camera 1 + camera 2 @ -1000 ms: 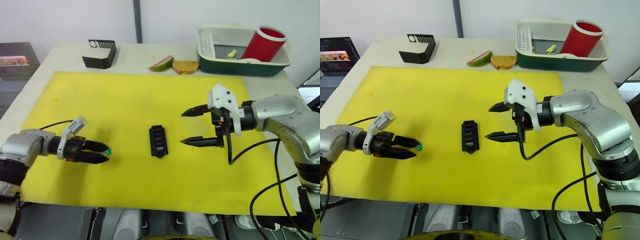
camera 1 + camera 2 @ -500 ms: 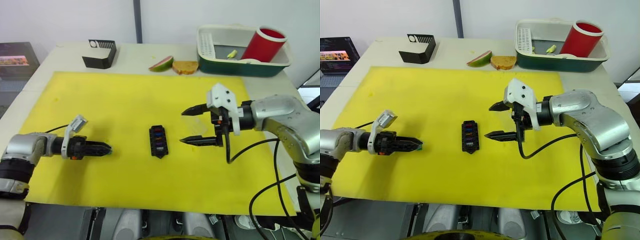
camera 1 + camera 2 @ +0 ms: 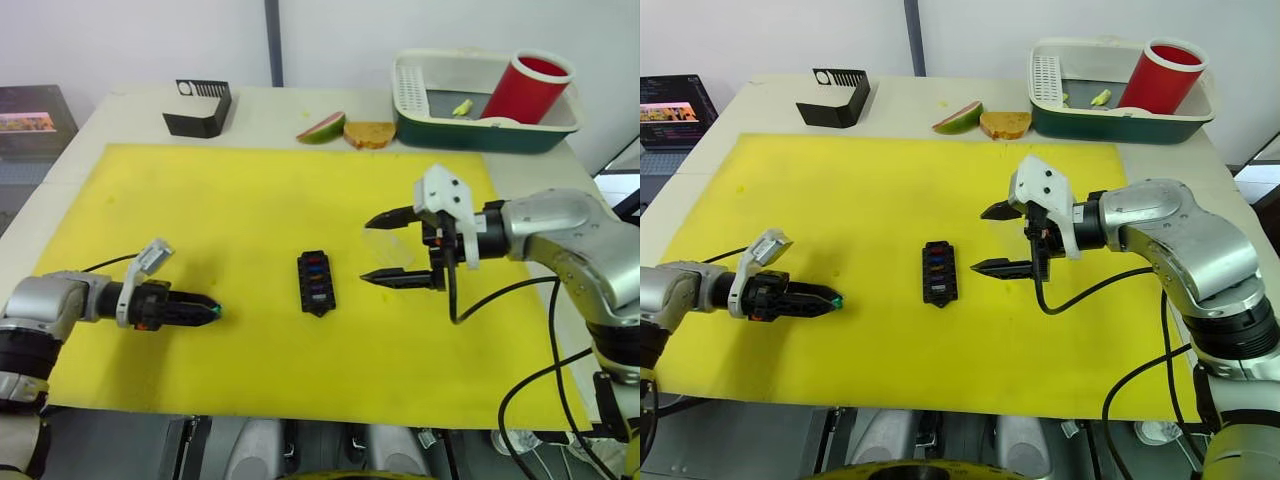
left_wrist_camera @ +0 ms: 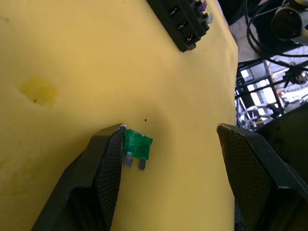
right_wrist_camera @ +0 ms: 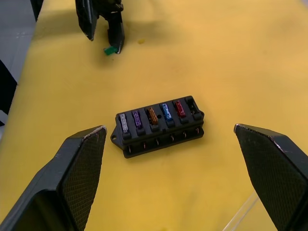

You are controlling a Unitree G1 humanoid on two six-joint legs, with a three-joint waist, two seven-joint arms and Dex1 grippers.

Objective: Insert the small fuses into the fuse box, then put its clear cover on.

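The two head views look forward and down from the near edge of the pale tabletop (image 3: 120, 110), taking in the whole yellow rectangular mat (image 3: 250, 200) to the far edge, and share nearly the same scene; the left wrist view looks close along the mat at a tiny green translucent blade fuse (image 4: 138, 145); the right wrist view looks down on the small black rectangular plastic fuse box (image 5: 159, 126), which both head views also show mid-mat.

I can read no words, numbers, labels or brand marks on anything in front of me here.
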